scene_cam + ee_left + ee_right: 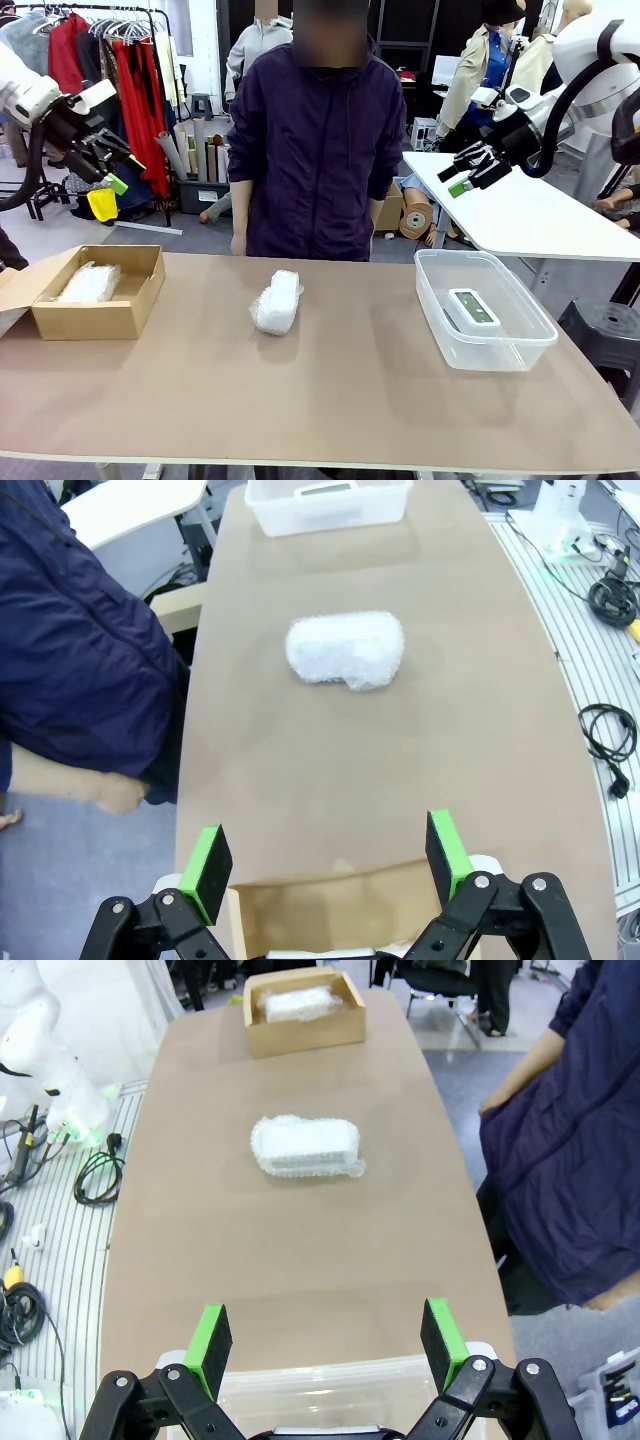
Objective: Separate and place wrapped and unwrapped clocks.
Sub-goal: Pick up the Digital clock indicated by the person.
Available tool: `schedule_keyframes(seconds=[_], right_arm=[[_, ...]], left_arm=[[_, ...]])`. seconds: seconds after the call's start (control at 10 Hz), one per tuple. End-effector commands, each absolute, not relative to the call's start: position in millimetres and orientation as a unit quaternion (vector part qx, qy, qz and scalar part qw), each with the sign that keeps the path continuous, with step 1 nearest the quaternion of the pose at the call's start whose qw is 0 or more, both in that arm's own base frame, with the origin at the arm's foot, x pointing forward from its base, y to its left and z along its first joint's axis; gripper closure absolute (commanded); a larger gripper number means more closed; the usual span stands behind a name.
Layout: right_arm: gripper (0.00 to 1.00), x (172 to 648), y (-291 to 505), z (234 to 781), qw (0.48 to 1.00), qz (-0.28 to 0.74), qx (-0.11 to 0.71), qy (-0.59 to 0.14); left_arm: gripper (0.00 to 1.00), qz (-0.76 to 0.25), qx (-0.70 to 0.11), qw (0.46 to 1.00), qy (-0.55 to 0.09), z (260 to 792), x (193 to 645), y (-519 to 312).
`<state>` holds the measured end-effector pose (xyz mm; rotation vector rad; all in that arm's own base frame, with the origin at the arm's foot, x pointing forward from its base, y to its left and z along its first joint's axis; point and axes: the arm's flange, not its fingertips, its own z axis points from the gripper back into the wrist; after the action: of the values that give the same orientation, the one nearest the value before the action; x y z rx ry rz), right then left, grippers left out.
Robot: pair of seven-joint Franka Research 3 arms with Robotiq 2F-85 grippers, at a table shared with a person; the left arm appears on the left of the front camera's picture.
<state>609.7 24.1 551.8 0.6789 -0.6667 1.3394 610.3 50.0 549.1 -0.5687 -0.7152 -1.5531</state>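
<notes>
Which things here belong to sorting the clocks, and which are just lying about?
Belongs to the job:
boxed wrapped clock, inside the cardboard box
loose wrapped clock, mid-table
bare clock, inside the clear tub

Just lying about:
white side table, behind
hanging clothes, far back

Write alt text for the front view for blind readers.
A wrapped clock lies on the table before a standing person; a second wrapped clock sits in a cardboard box at left, a bare clock in a clear tub at right. The left end effector and right end effector hang open above.
</notes>
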Motion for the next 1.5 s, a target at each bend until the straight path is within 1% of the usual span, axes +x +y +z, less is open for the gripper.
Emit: schedule_keyframes(seconds=[0.0, 1.4], right_arm=[[0.0, 607.2, 25.4, 553.6, 0.68, 0.599, 0.302, -0.297], [0.0, 607.2, 25.4, 553.6, 0.68, 0.599, 0.302, -0.297]], left_arm=[[0.0, -0.682, -0.243, 0.616, -0.312, 551.0, 608.3, 51.2], [0.0, -0.682, -0.243, 0.616, -0.312, 551.0, 608.3, 51.2]])
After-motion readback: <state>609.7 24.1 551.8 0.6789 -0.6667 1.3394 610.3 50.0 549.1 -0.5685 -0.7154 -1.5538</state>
